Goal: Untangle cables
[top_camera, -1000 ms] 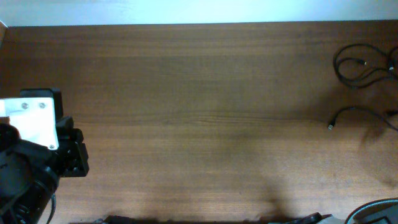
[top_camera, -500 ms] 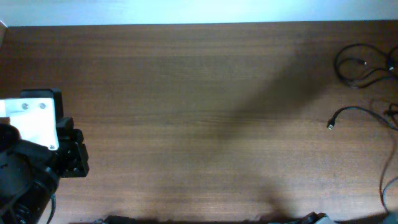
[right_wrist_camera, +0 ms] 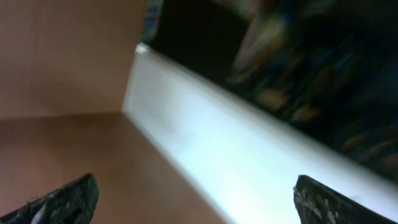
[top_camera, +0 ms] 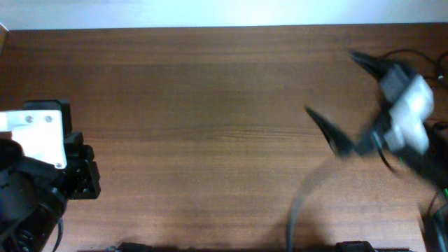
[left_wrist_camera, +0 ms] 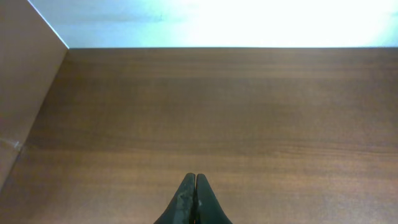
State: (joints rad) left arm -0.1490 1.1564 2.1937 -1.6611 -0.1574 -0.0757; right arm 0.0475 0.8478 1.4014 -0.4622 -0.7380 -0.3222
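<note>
1. Right claw (top_camera: pixel 329 82): smeared with blur at the right of the overhead frame, above the counter (top_camera: pixel 210 105). The jaws stand spread very wide. In the right wrist view its two fingers (right_wrist_camera: pixel 68 199) sit at the opposite lower corners, with nothing between them. It holds and touches nothing.
2. Left claw (left_wrist_camera: pixel 195 186): at the bottom centre of the left wrist view, jaws pressed together tip to tip, nothing gripped, bare wood ahead of it. Its arm sits at the lower left of the overhead frame.
3. Cables (top_camera: pixel 413 51): thin black strands at the upper right edge of the overhead frame, lying on the counter. The right arm's pale body (top_camera: pixel 409 112) covers most of them, so I cannot tell whether they are knotted.
4. Pale wall (right_wrist_camera: pixel 205 162): runs along the counter's far edge.
</note>
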